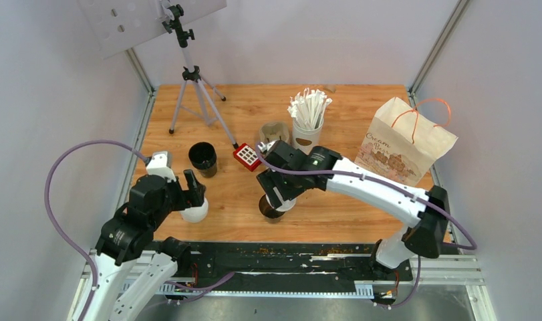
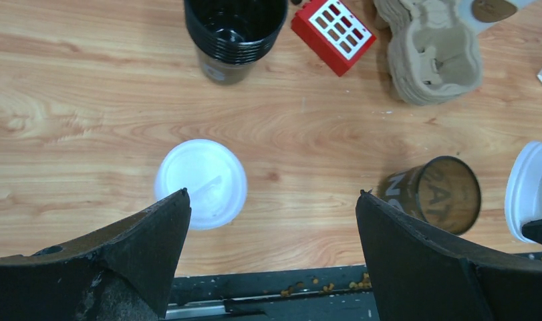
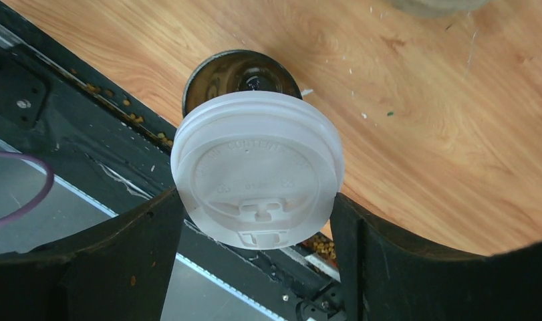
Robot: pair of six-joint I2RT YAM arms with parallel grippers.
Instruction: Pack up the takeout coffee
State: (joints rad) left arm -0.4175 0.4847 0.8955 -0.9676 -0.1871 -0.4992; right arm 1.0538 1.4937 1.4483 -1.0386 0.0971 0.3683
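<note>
An open dark brown cup (image 1: 269,210) stands near the table's front edge; it also shows in the left wrist view (image 2: 438,194) and the right wrist view (image 3: 238,73). My right gripper (image 1: 279,198) (image 3: 256,195) holds a flat white lid (image 3: 258,177) by its rim. It holds the lid tilted just above this cup and offset to the right. A second white lid (image 1: 195,212) (image 2: 201,182) sits to the left; whatever is under it is hidden. My left gripper (image 1: 193,188) (image 2: 271,195) hangs above this lid, wide open and empty.
A stack of black cups (image 1: 202,158) (image 2: 234,33), a small red block (image 1: 246,156), a stack of beige pulp trays (image 1: 275,132) (image 2: 432,50), a white cup of wrapped sticks (image 1: 308,120), a paper bag (image 1: 405,140) at the right and a tripod (image 1: 191,80) at the back.
</note>
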